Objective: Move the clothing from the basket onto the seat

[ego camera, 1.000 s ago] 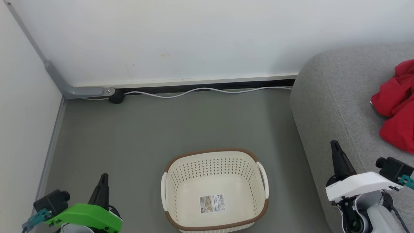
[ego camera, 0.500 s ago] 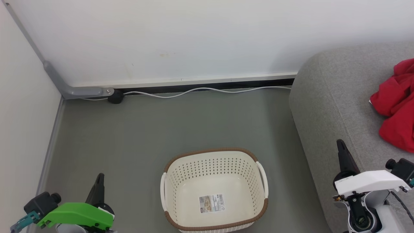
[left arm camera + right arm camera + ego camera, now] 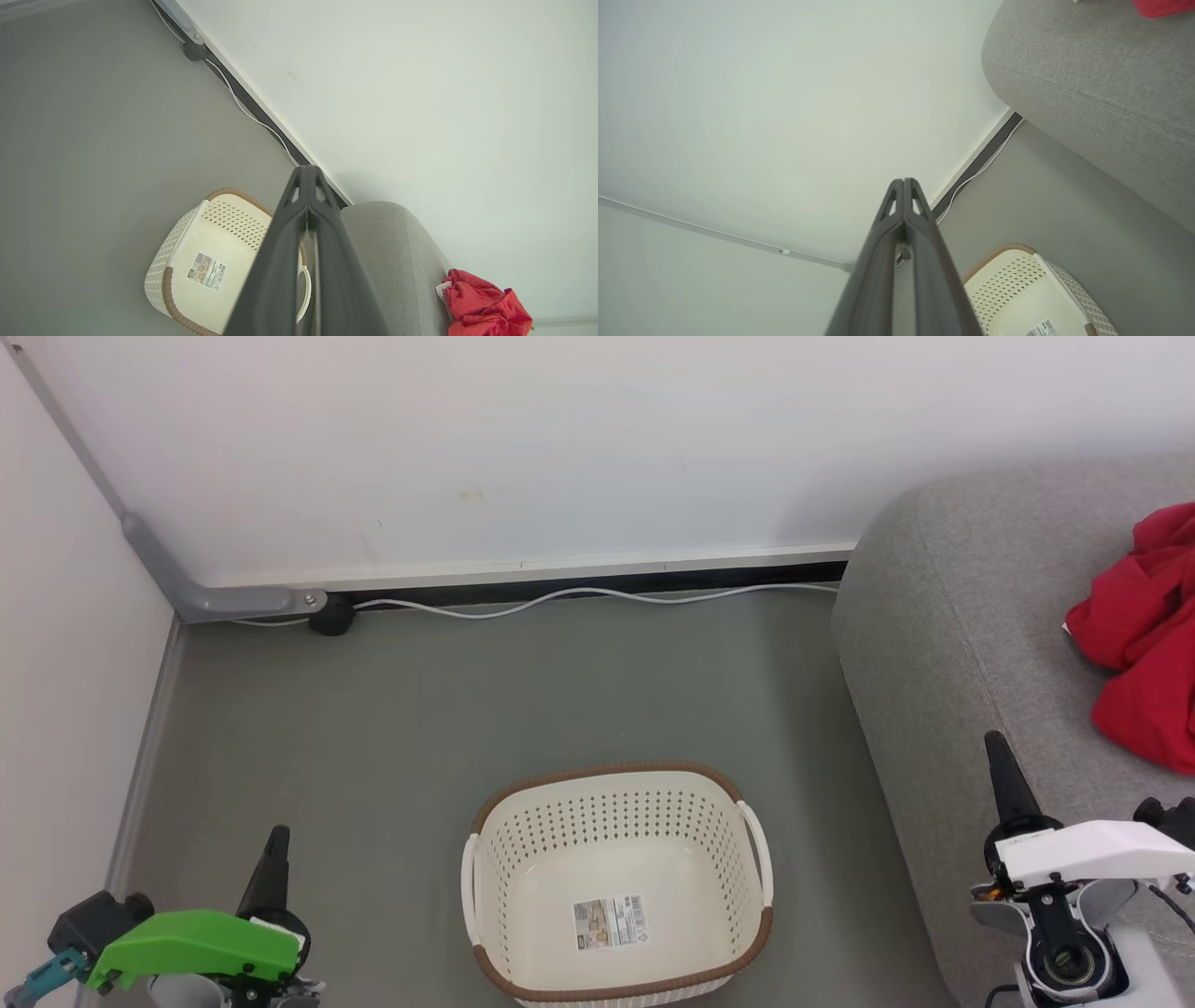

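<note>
The clothing (image 3: 1144,635) lay in a red heap on the seat (image 3: 943,616), at the right edge of the head view, with a scrap of white at its left side. The basket (image 3: 616,887) stood on the floor (image 3: 420,709) just beside the seat's rounded end, a printed label (image 3: 610,922) showing on its bottom.

The left jaws hung low at the left, over the floor and to the left of the basket, well apart from the clothing. Their dark fingers (image 3: 280,261) were pressed together along their length, gripping nothing.

The right jaws hung over the seat's near part, likewise closed tip to tip on nothing. The clothing lay beyond their point and off to the right, near but not touching.

A white cable (image 3: 579,597) ran along the foot of the wall (image 3: 560,448).
</note>
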You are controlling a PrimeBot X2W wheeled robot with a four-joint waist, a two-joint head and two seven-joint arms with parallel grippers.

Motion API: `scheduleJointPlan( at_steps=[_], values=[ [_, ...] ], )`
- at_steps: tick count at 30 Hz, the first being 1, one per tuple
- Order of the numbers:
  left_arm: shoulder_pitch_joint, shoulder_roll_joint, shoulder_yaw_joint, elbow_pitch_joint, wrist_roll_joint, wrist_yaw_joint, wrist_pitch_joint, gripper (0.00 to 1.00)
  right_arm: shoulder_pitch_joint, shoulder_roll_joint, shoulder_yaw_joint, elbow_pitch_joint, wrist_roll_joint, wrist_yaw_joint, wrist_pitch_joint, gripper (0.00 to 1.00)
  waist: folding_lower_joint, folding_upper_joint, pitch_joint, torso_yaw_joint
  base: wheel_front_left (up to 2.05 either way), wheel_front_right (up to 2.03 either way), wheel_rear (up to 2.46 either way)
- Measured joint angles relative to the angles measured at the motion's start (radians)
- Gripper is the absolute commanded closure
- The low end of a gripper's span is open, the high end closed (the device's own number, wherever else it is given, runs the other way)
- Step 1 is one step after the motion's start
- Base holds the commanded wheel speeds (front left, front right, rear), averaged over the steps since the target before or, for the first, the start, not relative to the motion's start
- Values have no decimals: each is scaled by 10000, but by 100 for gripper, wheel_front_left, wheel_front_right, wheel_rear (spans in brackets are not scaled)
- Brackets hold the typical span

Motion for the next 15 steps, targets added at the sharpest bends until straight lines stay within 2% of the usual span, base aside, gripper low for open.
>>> scheduleJointPlan(
  at_steps=[15],
  values=[
    [-136, -167, 575, 123, -1540, -332, 447, 100, -65, -2, -290, -17, 2029, 0, 489, 100, 0, 0, 9, -34, 0, 0, 0]
  ],
)
